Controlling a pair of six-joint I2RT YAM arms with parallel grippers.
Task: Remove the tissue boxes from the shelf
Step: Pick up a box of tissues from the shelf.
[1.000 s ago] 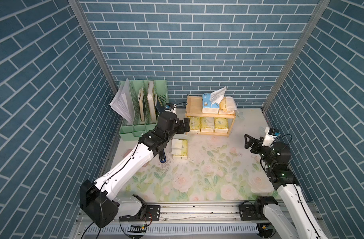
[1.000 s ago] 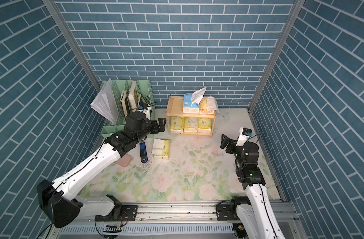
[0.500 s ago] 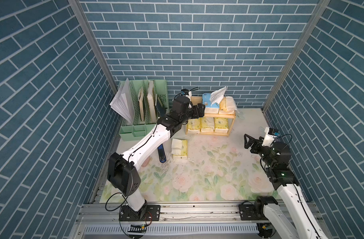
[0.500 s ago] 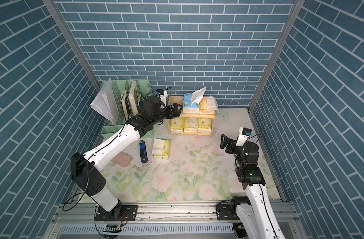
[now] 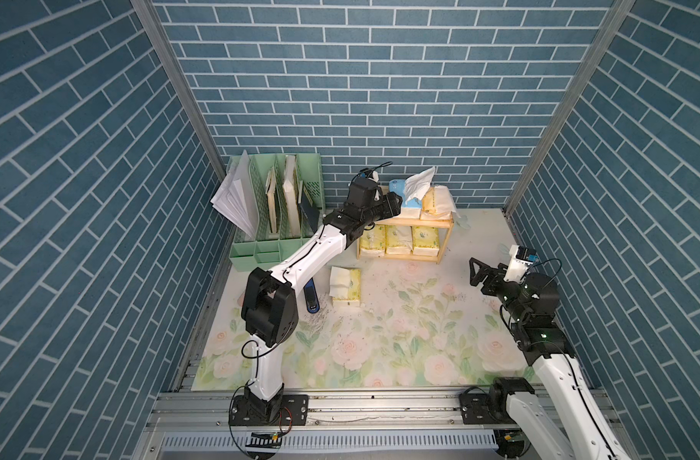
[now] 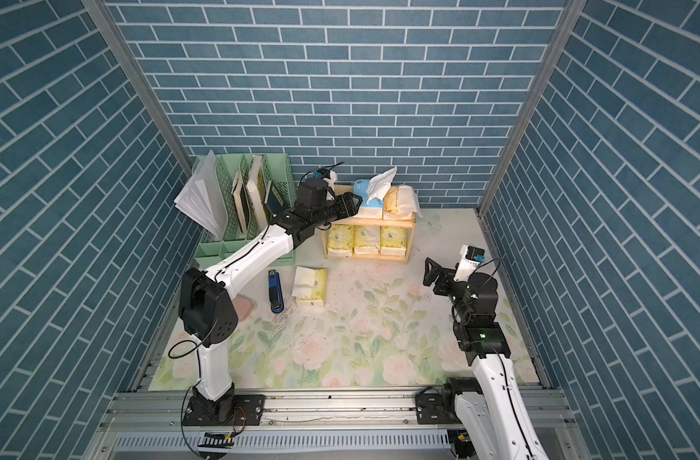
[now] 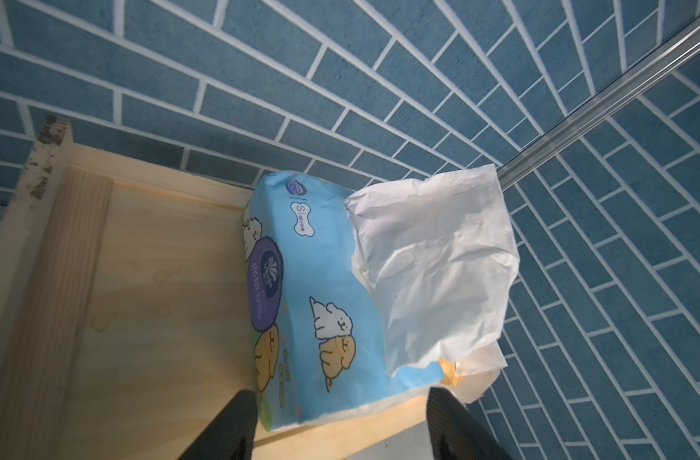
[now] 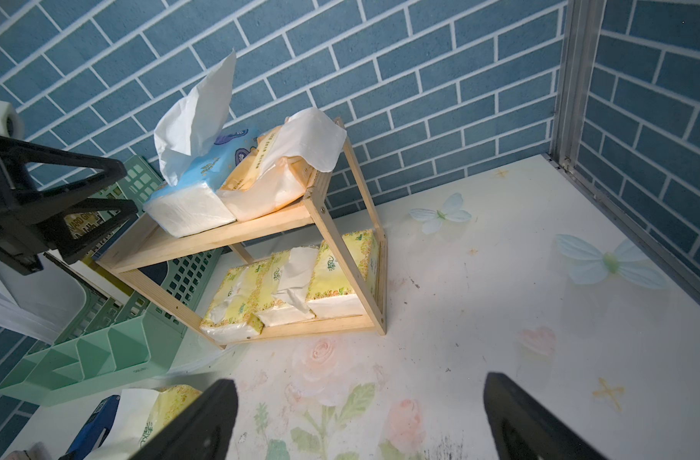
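Blue pack (image 7: 320,286), atop shelf (image 7: 161,298), is straddled by part-open left gripper (image 7: 340,394); loose tissue (image 7: 432,271) could be pinched and right-hand orange pack (image 5: 434,201) dragged.

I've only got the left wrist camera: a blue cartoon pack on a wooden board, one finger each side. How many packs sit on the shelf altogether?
Observer: Five: the blue pack and an orange pack on the shelf's top board, three yellow-green packs below.
Operator: Any off it?
Observer: One yellow-green pack lies on the mat beside a blue stapler.
Operator: And the right arm?
Observer: The right gripper hovers open above the mat, apart from the shelf.
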